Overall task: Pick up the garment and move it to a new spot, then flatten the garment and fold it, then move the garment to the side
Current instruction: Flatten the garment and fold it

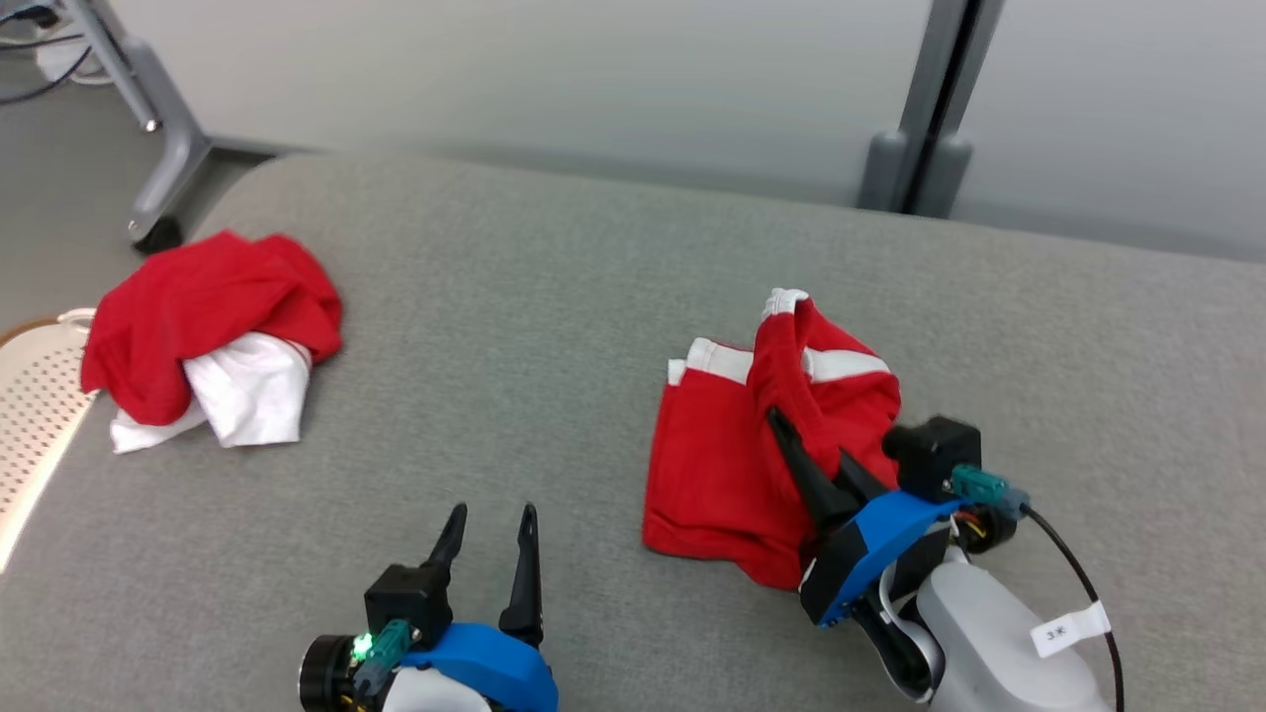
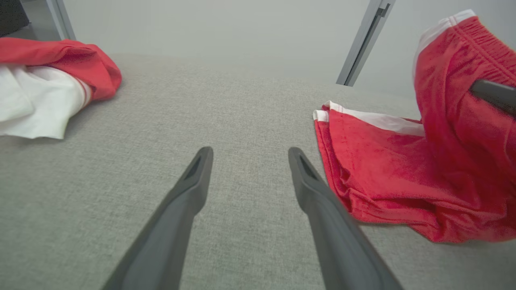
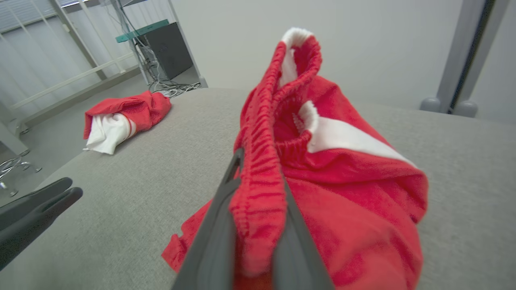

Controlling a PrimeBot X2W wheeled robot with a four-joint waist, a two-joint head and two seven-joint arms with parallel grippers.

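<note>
The garment (image 1: 712,465) is a pair of red shorts with white side stripes, lying partly folded right of centre on the grey fabric surface (image 1: 514,326). My right gripper (image 1: 806,435) is shut on its elastic waistband, which rises in a ridge between the fingers in the right wrist view, where the garment (image 3: 354,193) bunches around the right gripper (image 3: 258,169). My left gripper (image 1: 493,512) stands open and empty over bare surface at the lower left. In the left wrist view the left gripper (image 2: 250,152) has the garment (image 2: 383,173) to its right, apart from it.
A second red and white cloth bundle (image 1: 213,326) lies at the surface's far left edge. A perforated white object (image 1: 35,396) sits beyond that edge. A grey metal post (image 1: 930,109) stands behind the surface, and a wheeled frame leg (image 1: 158,148) at the back left.
</note>
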